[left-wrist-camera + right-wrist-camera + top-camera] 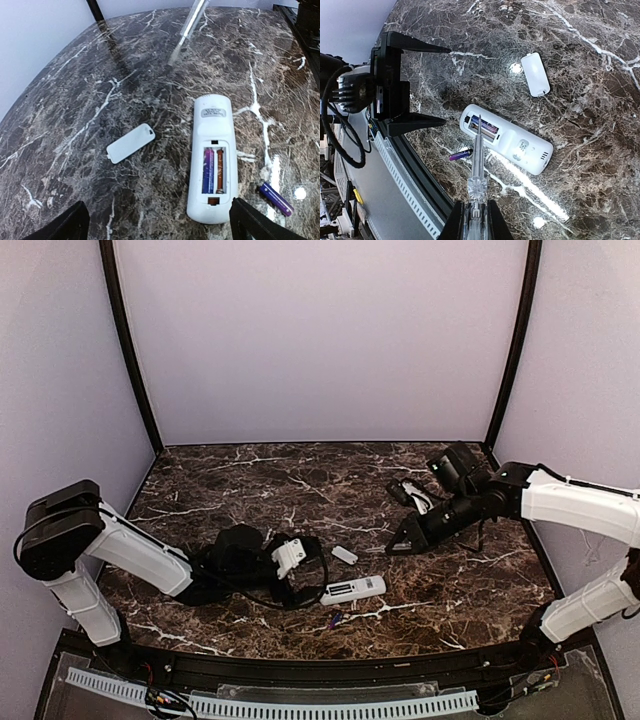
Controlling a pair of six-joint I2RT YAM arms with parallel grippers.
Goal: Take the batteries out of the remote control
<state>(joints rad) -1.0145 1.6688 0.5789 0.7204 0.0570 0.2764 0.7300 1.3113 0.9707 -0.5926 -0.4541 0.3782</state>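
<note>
Left wrist view looks down on the remote (pixel 211 157), lying back-up on the tabletop (pixel 75 100) with its battery bay uncovered. The cover (pixel 130 143) lies apart to its left. One purple battery (pixel 207 170) sits in the bay's left slot. The slot beside it looks empty, though its brown tint leaves some doubt. A loose battery (pixel 276 198) lies on the tabletop just right of the remote's lower end.

The job looks about half done, and the step in hand is levering out the one that remains. To do it well, the tip of the screwdriver (pixel 476 189) should slip under one end of that battery and lift gently, with the remote steadied so it does not skid — a hard flick could send the battery rolling toward the near edge.

The left gripper (pixel 158 205) is spread wide, its fingers standing either side of the remote's lower end, holding nothing. The right gripper (pixel 474 212) is clamped on the clear-handled screwdriver, whose tip hangs in the air, clear of the remote.
</note>
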